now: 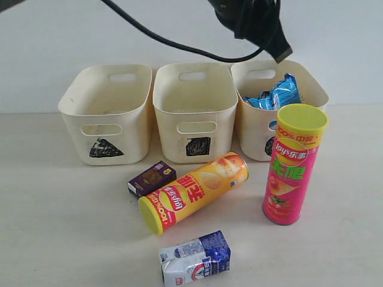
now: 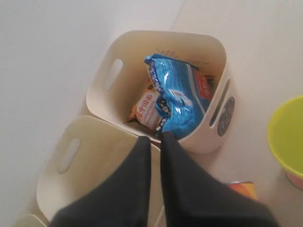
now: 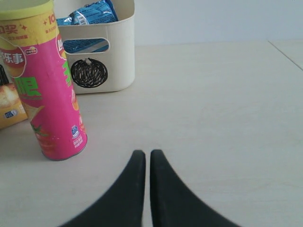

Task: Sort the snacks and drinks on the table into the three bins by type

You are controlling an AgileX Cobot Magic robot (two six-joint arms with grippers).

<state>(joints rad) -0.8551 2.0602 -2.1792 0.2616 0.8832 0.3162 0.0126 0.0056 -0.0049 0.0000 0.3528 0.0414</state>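
The fixed camera looks from slightly above the table (image 1: 60, 239), facing the marked fronts of a row of bins (image 1: 170, 140) against the wall (image 1: 48, 36). My left wrist camera hangs high, looking steeply down into the circle bin (image 2: 170, 34) at close range. My right wrist camera sits low near the table, facing level. All three views share the circle bin and the pink tube (image 1: 293, 173).

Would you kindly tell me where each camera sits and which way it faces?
Exterior: raised before the table, facing the three bins; the left pincer hangs above them.
Left wrist: above, looking down into the circle bin holding the blue bag; shut left pincer shows.
Right wrist: low over the table, level towards the pink tube; shut right pincer shows.
Shared: all see the circle bin.
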